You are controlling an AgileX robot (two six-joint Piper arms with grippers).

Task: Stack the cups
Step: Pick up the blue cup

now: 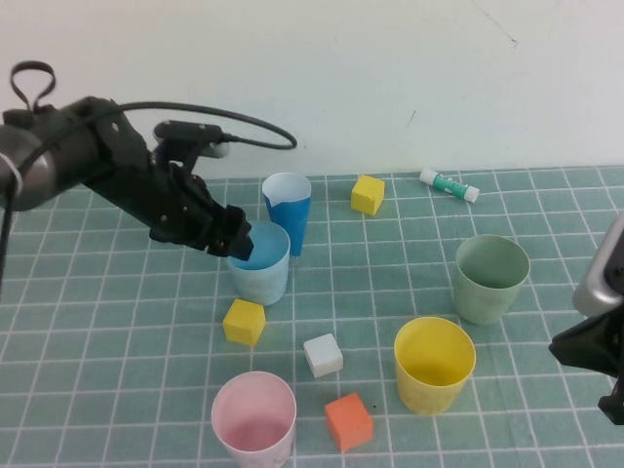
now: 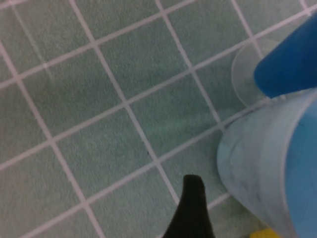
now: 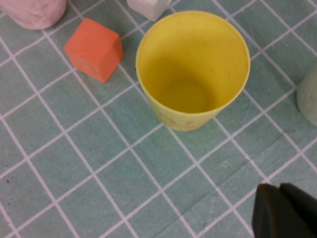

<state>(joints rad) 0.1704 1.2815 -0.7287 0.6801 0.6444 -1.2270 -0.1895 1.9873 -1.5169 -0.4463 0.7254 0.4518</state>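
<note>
Pink cup [image 1: 253, 425]: nearest the camera, at the front edge of the high view, upright, mouth up, nothing inside; its wall also shows at a corner of my right wrist view [image 3: 34, 11]

Orange cube [image 1: 348, 421]: just beside the pink cup, on the surface

White cube [image 1: 323, 354] and yellow cube [image 1: 244, 322]: a little farther back, near each other but apart

Yellow cup [image 1: 433, 365]: upright, right of the white cube; my right wrist view looks straight into it [image 3: 193, 69] and it holds nothing

Sage green cup [image 1: 490, 279]: upright, behind and right of the yellow cup, near it without touching, empty as far as I can see

Light blue cup [image 1: 259, 263]: upright, left of centre, behind the yellow cube; interior blue, no object seen inside; its pale wall fills one side of my left wrist view [image 2: 257, 168]

Dark blue cup [image 1: 289, 212]: narrow, white inside, standing just behind the light blue cup

Second yellow cube [image 1: 368, 194]: farther back, towards the wall

White and green tube [image 1: 449, 185]: lying on its side near the wall, well apart from the cups

My left pincer [image 1: 230, 234]: at the rim of the light blue cup on its left side, jaws spread, grasping nothing

My right pincer [image 1: 597, 363]: low at the right edge, near the yellow cup, clenched on nothing

Surface [image 1: 117, 322]: green mat with a white grid

Room: plain white wall [image 1: 390, 78] behind the mat
</note>
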